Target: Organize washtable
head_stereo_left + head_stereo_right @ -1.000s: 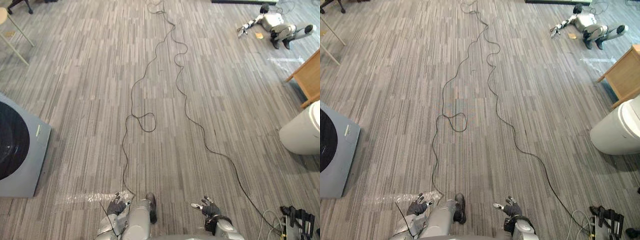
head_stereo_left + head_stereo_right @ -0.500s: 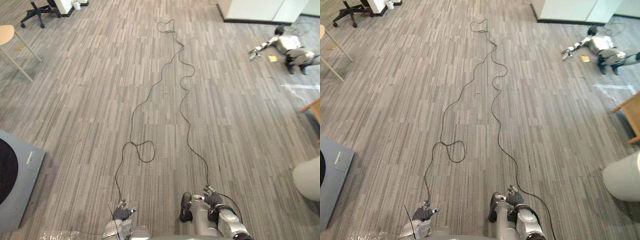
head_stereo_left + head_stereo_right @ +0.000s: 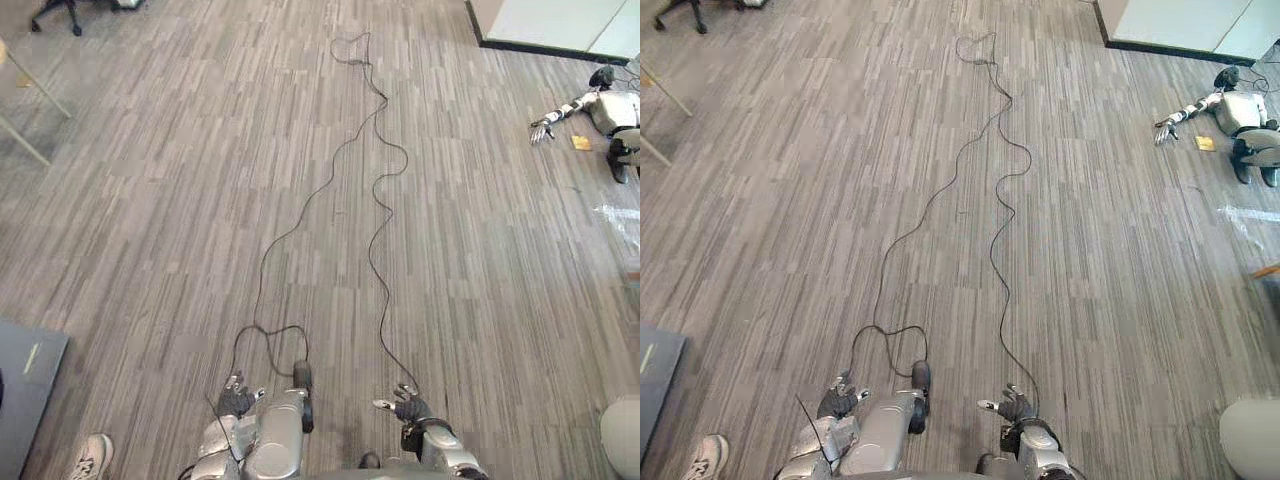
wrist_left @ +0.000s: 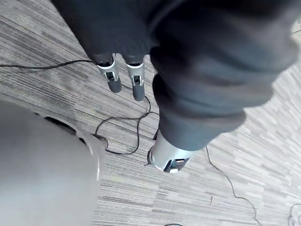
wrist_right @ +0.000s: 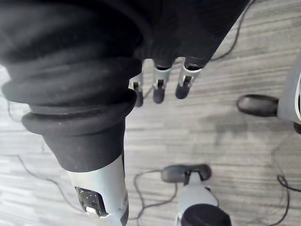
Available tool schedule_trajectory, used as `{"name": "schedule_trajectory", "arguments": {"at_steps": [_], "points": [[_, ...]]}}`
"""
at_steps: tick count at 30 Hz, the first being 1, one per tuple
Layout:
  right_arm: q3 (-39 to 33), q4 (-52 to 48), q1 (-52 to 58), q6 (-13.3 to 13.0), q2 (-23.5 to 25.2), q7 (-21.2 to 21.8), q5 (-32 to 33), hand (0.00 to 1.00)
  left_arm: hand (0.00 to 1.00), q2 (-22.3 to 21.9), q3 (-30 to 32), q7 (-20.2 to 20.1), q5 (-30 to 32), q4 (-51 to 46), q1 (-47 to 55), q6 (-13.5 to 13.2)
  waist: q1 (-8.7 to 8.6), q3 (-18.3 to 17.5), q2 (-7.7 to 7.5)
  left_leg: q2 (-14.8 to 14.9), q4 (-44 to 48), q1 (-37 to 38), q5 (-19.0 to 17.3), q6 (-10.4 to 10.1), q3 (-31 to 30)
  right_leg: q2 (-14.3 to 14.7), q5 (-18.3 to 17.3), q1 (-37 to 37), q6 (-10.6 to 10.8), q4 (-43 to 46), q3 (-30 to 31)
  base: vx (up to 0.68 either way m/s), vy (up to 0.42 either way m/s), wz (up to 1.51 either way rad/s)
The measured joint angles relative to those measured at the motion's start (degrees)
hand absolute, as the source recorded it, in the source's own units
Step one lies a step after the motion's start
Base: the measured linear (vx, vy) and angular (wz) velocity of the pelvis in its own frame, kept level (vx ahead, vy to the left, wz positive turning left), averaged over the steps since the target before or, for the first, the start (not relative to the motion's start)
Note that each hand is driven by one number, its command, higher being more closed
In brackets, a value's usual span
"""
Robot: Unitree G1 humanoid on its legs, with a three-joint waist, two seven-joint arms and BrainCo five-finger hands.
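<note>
Over the striped grey carpet [image 3: 150, 220], both hands hang low in front of the robot and touch nothing. The left hand [image 3: 237, 398] is well apart from the grey box [image 3: 22, 390], on the side away from the view's left edge. Its fingers [image 4: 114, 81] are straight and loose and its thumb [image 4: 167, 155] sticks out apart from them, so the hand is empty. The right hand [image 3: 407, 407] is farther from the grey box than the left hand. Its fingers [image 5: 159, 92] are also straight and relaxed, with nothing in the palm and a black cable on the carpet just past the tips. A person's shoe [image 3: 92, 457] is just beside the grey box, on its near corner. A white round tub [image 3: 622, 440] sits far across from the grey box, at the robot's right. Another robot [image 3: 605, 105] lies flat on the carpet, well apart from the grey box, far ahead and to the right, with one arm stretched out. A white cabinet [image 3: 555, 22] stands just beyond that fallen robot.
</note>
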Motion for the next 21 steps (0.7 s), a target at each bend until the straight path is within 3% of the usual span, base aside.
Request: {"name": "schedule_trajectory", "arguments": {"at_steps": [1,2,3,4,5,6,8,10,11,12,13,14,15,16,17,18,19,20,21], "points": [[0.0,0.1,0.6,0.0,0.1,0.0,0.0,0.00,0.00,0.2,-0.1,0.1,-0.1,0.0,-0.1,0.1,-0.02,0.0,-0.36,-0.2,1.6,1.3,-2.3,0.4,0.2,-0.9,0.0,-1.7,0.8,7.3,0.7,0.64,0.286,0.06],[0.0,0.1,1.3,0.2,0.1,0.1,0.0,0.00,0.00,0.7,-0.9,0.2,-0.1,0.2,-0.1,0.3,-0.20,0.0,-0.80,-0.6,2.7,3.7,-5.0,1.3,0.4,-2.6,1.8,-4.8,3.6,17.6,1.6,0.53,0.218,-0.03],[0.0,-0.3,1.5,0.2,0.3,0.2,-0.1,0.00,0.00,1.5,-2.2,0.3,0.0,0.3,0.0,0.6,-0.21,0.1,-1.28,-1.0,3.2,7.1,-8.0,1.9,0.5,-4.7,5.4,-8.8,4.6,30.4,1.8,0.53,0.202,-0.04],[0.0,-0.6,1.5,0.2,0.2,0.2,-0.2,0.00,0.00,1.7,-2.7,0.5,-0.1,0.6,0.0,0.7,-0.41,0.1,-1.34,-1.1,3.2,9.1,-9.1,2.2,0.4,-5.7,5.0,-10.6,4.1,35.9,1.1,0.53,0.168,-0.02],[0.0,-0.7,1.2,0.1,0.2,0.3,-0.5,0.00,0.00,1.6,-3.3,0.8,0.0,0.7,0.3,1.0,-0.88,0.3,-0.86,-1.1,2.0,13.1,-10.6,2.7,0.2,-6.6,3.5,-13.5,2.1,42.7,-0.9,0.52,0.133,0.05],[0.1,-1.0,1.0,0.1,0.2,0.4,-0.6,0.00,0.00,1.6,-3.5,1.1,0.1,0.8,0.7,1.0,-1.34,0.4,-0.56,-0.9,0.2,16.2,-11.2,2.8,0.0,-6.7,2.2,-15.6,0.8,44.0,-2.8,0.52,0.115,0.04],[0.4,-1.6,0.5,-0.1,0.0,0.8,-0.8,0.00,0.00,1.6,-3.6,1.1,0.4,2.3,0.6,1.1,-1.67,0.7,-0.07,0.1,-4.6,22.9,-11.4,3.1,0.0,-5.4,-1.9,-19.6,-0.7,37.7,-8.1,0.49,0.063,-0.02],[0.7,-2.4,0.4,-0.6,-0.6,1.1,-1.1,0.00,0.00,1.4,-3.7,1.0,0.5,3.0,0.2,1.2,-2.05,1.1,0.57,1.2,-7.9,26.7,-11.5,3.4,-0.2,-2.2,-2.7,-24.3,-0.9,25.0,-10.4,0.46,0.034,0.01],[1.2,-2.7,-0.1,-0.8,-1.0,1.1,-1.1,0.00,0.00,1.3,-4.0,1.1,0.5,3.2,0.1,1.2,-2.45,1.2,0.65,1.5,-9.4,28.0,-11.5,3.4,-0.3,-0.4,-0.3,-26.0,-0.2,15.2,-10.3,0.47,-0.002,0.24],[1.5,-2.7,-0.3,-0.8,-1.5,1.1,-1.1,0.00,0.00,1.4,-4.1,1.1,0.9,3.6,0.1,1.1,-3.40,1.2,0.44,1.1,-11.3,30.1,-11.8,2.9,-0.4,0.7,4.6,-27.5,1.5,2.6,-9.7,0.48,-0.021,0.40],[1.5,-2.8,-0.3,-0.9,-1.6,1.0,-1.1,0.00,0.00,1.5,-4.1,1.1,1.9,3.9,0.1,1.1,-3.72,1.2,0.08,0.2,-12.3,32.2,-12.5,1.6,-0.5,0.5,7.5,-28.5,2.5,-2.6,-9.0,0.50,-0.060,0.52],[1.3,-2.7,-0.3,-0.8,-1.8,0.9,-1.1,0.00,0.00,1.6,-4.1,1.1,2.7,4.1,0.9,1.1,-3.95,1.0,-0.18,-0.6,-12.2,35.3,-14.8,-1.7,-1.0,0.2,8.6,-29.1,2.0,-3.4,-6.5,0.69,-0.134,0.64],[1.6,-2.9,0.3,-0.5,-1.9,1.0,-1.1,0.00,0.00,1.8,-3.8,1.1,3.4,4.2,2.3,1.0,-4.82,0.0,-0.34,-0.9,-10.1,37.5,-17.3,-1.9,-3.1,0.7,10.9,-28.8,-1.3,-1.3,-3.2,0.59,-0.123,0.64],[1.5,-3.0,0.2,-0.5,-2.1,1.1,-1.1,0.00,0.00,1.4,-3.7,1.1,4.0,4.2,2.7,1.0,-4.94,-0.5,0.26,-0.5,-7.8,37.5,-18.1,-2.7,-4.7,1.2,12.7,-29.0,-2.3,1.0,-2.9,0.64,-0.136,0.68],[0.8,-2.9,0.4,-0.5,-2.3,1.2,-1.2,0.00,0.00,0.5,-2.9,1.0,4.3,4.3,2.9,0.9,-4.88,-1.0,1.67,1.5,2.6,33.8,-18.1,-3.3,-6.7,1.2,14.4,-28.4,-4.1,3.7,-4.1,0.51,-0.152,0.54],[0.3,-3.2,0.6,-0.2,-2.6,1.3,-1.1,0.00,0.00,-0.5,-2.1,1.0,4.4,4.1,3.0,0.9,-4.78,-1.8,2.70,3.5,13.4,29.8,-16.3,-6.3,-7.3,2.0,15.4,-26.6,-4.5,3.9,-5.8,0.77,-0.218,0.39],[0.4,-4.4,0.7,0.3,-3.7,1.2,-1.1,0.00,0.00,-2.1,-0.6,1.0,4.6,3.6,3.3,1.0,-4.53,-1.7,6.71,8.3,26.8,24.5,-9.7,-10.9,-7.1,5.0,13.0,-23.5,-5.4,3.2,-7.1,0.64,-0.180,0.09],[0.5,-4.8,0.8,0.4,-4.0,1.2,-1.1,0.00,0.00,-3.1,0.2,1.0,4.5,3.3,3.5,1.0,-4.35,-1.8,8.18,10.5,32.4,22.1,-4.3,-10.7,-6.4,6.8,12.1,-21.9,-5.9,2.1,-6.9,0.77,-0.105,-0.29],[0.9,-4.7,0.7,0.5,-3.7,1.1,-1.0,0.00,0.00,-3.8,1.0,1.0,4.4,2.6,3.7,1.0,-3.70,-1.6,9.00,14.2,41.2,17.5,-1.5,-9.9,-4.3,9.0,11.2,-18.5,-6.5,-0.7,-6.0,0.76,-0.058,-0.41]]}}
